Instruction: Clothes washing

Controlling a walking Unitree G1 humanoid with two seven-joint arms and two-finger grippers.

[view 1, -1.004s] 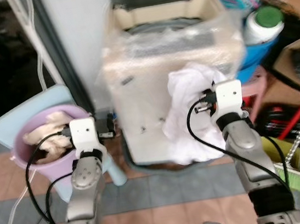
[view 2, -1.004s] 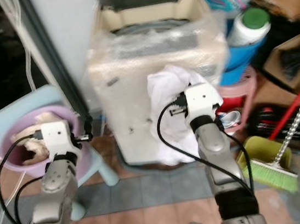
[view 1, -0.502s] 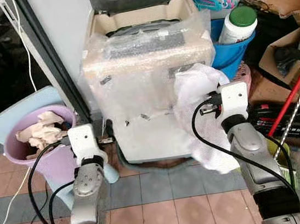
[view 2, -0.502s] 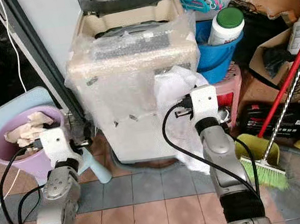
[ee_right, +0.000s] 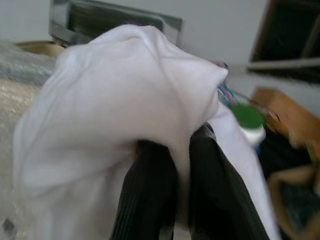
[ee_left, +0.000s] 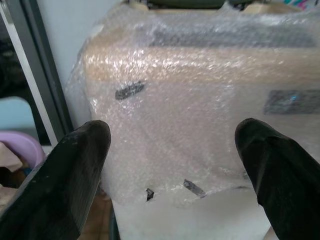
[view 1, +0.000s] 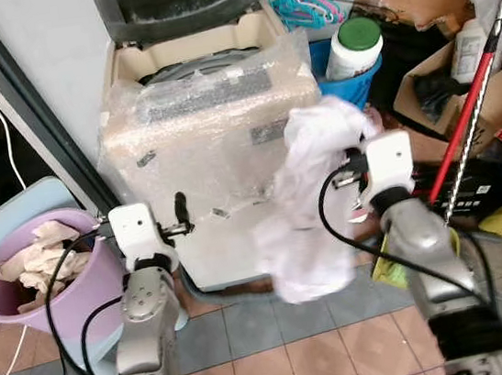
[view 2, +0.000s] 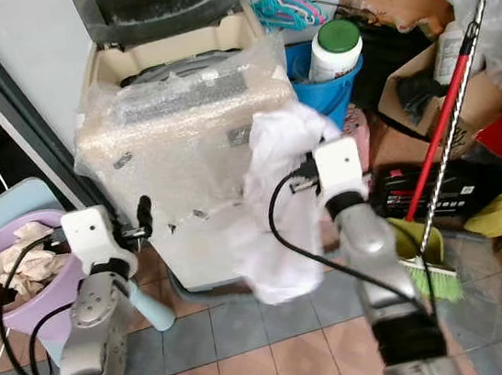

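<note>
Your right claw (ee_right: 177, 190) pinches the white garment (view 1: 311, 189), which hangs in front of the open-lidded washing machine (view 1: 206, 129), not yet loaded. Your left claw (ee_left: 170, 165) is spread wide, empty. At 9 o'clock, the purple basin (view 1: 62, 300) holds more laundry.

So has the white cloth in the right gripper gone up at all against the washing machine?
No. The white cloth has stayed at about the same height against the washing machine.
</note>
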